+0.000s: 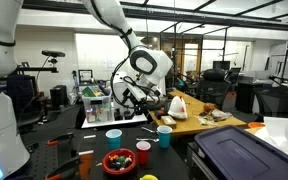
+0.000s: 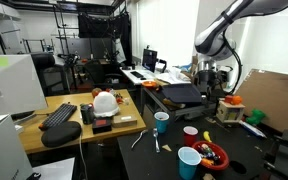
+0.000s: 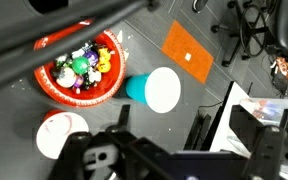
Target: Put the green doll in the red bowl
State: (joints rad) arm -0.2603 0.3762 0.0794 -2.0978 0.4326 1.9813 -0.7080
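Clutter crowds the dark bench: a teal plastic cup and a small red cup stand just beside the round shallow red bowl. What looks like the green doll lies among the toys inside it. The claw hangs above, farther back; it is open and empty.

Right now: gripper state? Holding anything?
Gripper: open, holding nothing; in the wrist view its fingers stand apart, raised over the red bowl and the teal cup.
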